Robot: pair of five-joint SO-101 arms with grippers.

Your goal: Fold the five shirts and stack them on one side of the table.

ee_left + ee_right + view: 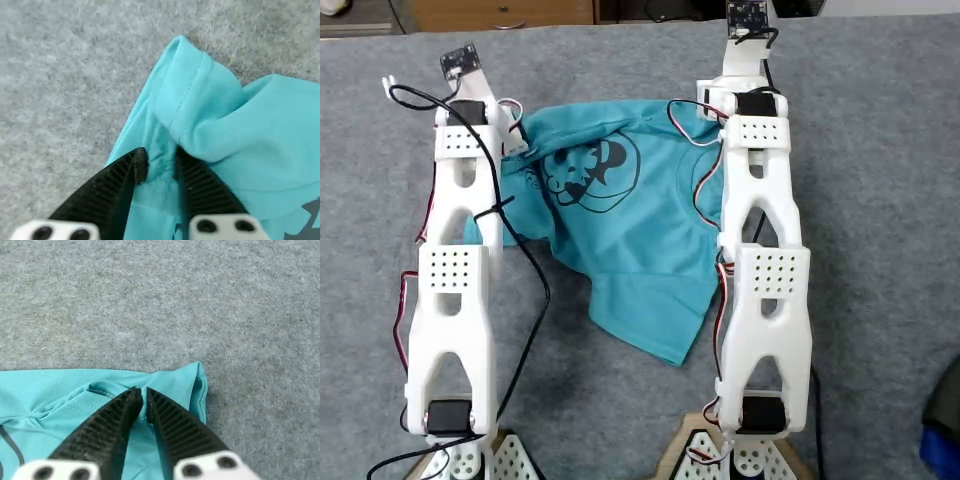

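Well, we see one blue-green shirt [620,230] lying crumpled on the grey bench [880,200], in the space between our two arms.
- It has a dark drawing [590,172] on its front, and that side faces up.
- The left end effector [159,162] is closing on the shirt. A bunched-up bit of cloth sits between its two black tips, right beside a folded, stitched edge.
- The right end effector [142,395] is clenched on the shirt. Its tips pinch the cloth just beside a corner, close to where the shirt stops and the grey bench shows.
- Both end effectors are at the far side of the shirt, the side away from the arm bases. One is at each end, well apart from the other.
- The rest of the shirt trails back toward the bases and ends in a loose, pointed flap between the arms.
- The left arm [455,270] is stretched out long and low over the bench, and one side of the shirt is tucked under it.
- The right arm [760,250] is stretched out the same way, next to the left one, and lies over the other side of the shirt.
- Both arms point straight away from their bases, side by side.
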